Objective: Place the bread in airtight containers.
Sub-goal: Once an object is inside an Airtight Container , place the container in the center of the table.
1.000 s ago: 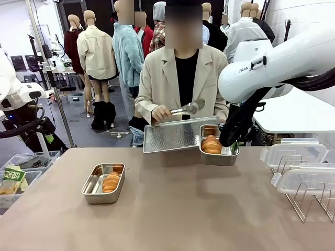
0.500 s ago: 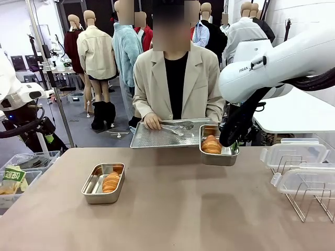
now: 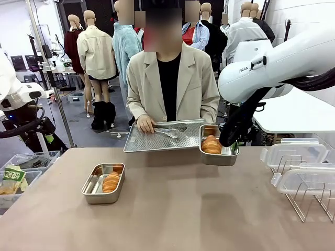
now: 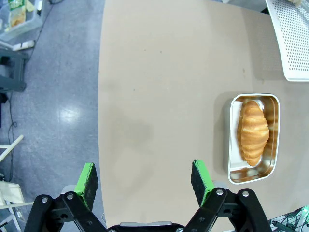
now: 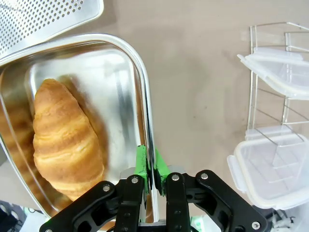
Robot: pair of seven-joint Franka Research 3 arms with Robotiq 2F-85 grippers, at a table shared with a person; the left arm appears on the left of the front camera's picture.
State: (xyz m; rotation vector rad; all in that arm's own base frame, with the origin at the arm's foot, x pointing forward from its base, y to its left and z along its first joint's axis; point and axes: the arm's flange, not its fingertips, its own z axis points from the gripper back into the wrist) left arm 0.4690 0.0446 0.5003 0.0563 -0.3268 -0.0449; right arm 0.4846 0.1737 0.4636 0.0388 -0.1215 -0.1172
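Counts: two steel pans, two croissants, two clear lids, one perforated tray, one pair of tongs, one wire rack. The left pan sits left of centre on the table, well in from every edge, and holds one croissant lying lengthwise, no lid on. The right pan is at the far edge, right of centre, also uncovered, and its croissant lies against one long side. The right gripper is clamped on that pan's right rim, with a green pad on each side of the rolled edge. The left gripper hangs over the table's left edge with its jaws wide apart, holding nothing. A wide stretch of bare tabletop runs between the pans and along the near edge. Both lids, the upper lid and the lower lid, lean in the rack at the right edge (unclipped, off the pans). A person's hand holds the tray at the far edge with the tongs lying on it, and the tray's right corner is just at the right pan.
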